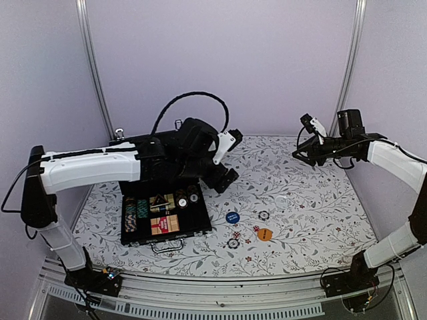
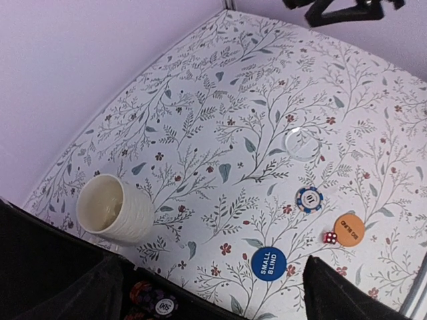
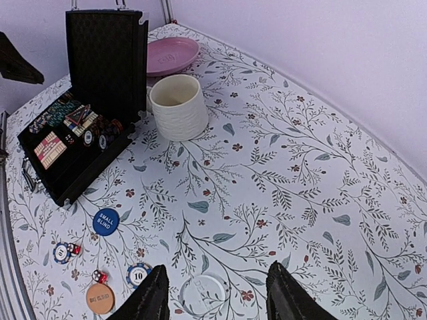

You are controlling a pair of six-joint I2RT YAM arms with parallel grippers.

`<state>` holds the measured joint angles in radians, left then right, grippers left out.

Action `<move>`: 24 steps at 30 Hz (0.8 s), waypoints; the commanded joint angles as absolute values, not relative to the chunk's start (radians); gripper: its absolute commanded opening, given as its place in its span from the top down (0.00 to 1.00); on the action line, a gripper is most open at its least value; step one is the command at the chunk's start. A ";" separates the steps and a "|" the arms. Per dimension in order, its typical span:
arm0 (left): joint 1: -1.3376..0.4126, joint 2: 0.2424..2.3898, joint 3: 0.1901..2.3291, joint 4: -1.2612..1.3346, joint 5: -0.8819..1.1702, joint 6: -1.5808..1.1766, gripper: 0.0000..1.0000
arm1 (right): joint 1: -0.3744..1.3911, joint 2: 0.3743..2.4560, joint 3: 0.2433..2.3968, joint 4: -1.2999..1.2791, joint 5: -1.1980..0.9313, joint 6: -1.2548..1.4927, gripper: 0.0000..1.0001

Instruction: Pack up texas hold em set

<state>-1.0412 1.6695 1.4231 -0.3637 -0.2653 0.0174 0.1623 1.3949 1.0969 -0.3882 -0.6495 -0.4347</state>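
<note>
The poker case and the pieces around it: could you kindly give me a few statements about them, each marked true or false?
1. The case is open, its lid upright. True.
2. The blue SMALL BLIND button lies inside the case. False: it lies on the table, outside the case.
3. The cream mug stands upright beside the case. True.
4. The right gripper holds a poker chip. False: its jaws stand open with nothing between them.
5. The pink plate is stacked on the mug. False: it lies on the table, beyond the mug in the right wrist view.
</note>
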 commanded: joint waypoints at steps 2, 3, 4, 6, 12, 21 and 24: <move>-1.023 1.872 1.561 -0.577 -0.205 -0.017 0.27 | 0.161 1.407 1.084 -0.367 -0.672 -0.448 0.58; -1.024 1.907 1.597 -0.624 -0.187 -0.043 0.35 | 0.161 1.413 1.083 -0.366 -0.668 -0.449 0.58; -1.025 1.947 1.657 -0.692 -0.165 -0.073 0.43 | 0.162 1.419 1.084 -0.364 -0.662 -0.452 0.58; -1.022 2.040 1.745 -0.793 -0.107 -0.124 0.50 | 0.161 1.433 1.087 -0.364 -0.648 -0.457 0.58; -1.026 2.115 1.753 -0.801 0.141 -0.231 0.60 | 0.162 1.449 1.094 -0.366 -0.674 -0.448 0.58; -1.053 2.215 1.804 -0.843 0.192 -0.284 0.59 | 0.162 1.457 1.096 -0.367 -0.687 -0.449 0.58; -1.068 2.236 1.823 -0.857 0.191 -0.281 0.59 | 0.161 1.460 1.096 -0.367 -0.693 -0.449 0.57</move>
